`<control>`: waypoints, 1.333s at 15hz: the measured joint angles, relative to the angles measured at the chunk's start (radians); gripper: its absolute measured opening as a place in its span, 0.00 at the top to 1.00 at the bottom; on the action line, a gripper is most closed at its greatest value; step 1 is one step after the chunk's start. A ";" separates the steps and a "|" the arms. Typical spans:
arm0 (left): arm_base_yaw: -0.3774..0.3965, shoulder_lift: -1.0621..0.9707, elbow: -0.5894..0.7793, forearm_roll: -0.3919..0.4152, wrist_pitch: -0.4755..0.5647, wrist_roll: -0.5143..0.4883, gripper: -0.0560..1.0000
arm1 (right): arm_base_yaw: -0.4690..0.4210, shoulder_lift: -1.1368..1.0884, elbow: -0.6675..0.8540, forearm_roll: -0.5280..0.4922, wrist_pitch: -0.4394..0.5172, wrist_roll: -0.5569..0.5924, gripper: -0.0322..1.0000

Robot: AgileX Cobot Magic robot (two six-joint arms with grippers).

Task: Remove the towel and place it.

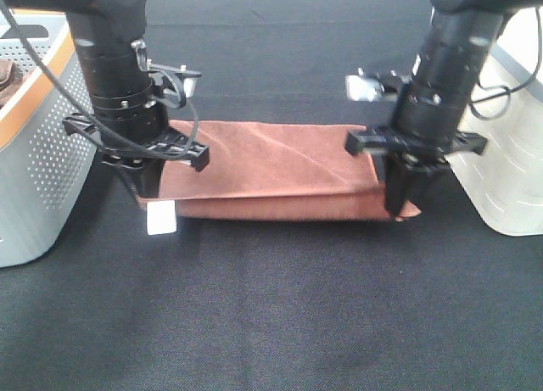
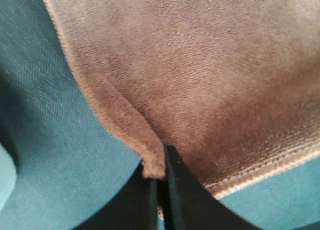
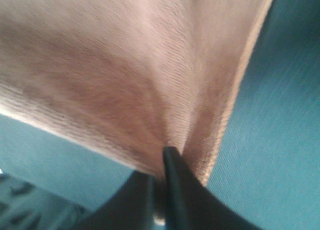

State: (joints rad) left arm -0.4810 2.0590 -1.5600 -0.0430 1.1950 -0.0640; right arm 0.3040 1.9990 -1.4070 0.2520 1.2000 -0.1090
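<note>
Exterior high shows the towel [image 1: 280, 170] with its near edge held up off the dark tabletop [image 1: 271, 323], its long axis running side to side between the two arms. The left gripper [image 1: 146, 184] is seen pinching its left end, the right gripper [image 1: 400, 200] its right end; each arm is nearest its own corner. A small white tag [image 1: 161, 218] is seen at the left corner; no writing can be read.

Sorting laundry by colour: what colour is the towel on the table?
Reddish-brown towel, clearest in the exterior high view.
</note>
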 joint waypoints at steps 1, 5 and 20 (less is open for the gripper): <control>0.001 0.000 0.001 0.012 0.008 0.000 0.83 | -0.003 0.000 0.014 -0.015 0.000 0.000 0.78; 0.004 0.000 0.001 0.019 0.010 0.012 0.40 | -0.005 0.000 0.024 -0.024 0.012 0.000 0.38; 0.004 -0.463 0.001 0.018 0.015 0.030 0.34 | -0.005 -0.506 0.024 0.042 0.017 -0.016 0.22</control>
State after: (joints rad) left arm -0.4770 1.5960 -1.5590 -0.0250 1.2100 -0.0340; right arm 0.2990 1.4930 -1.3830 0.2940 1.2170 -0.1250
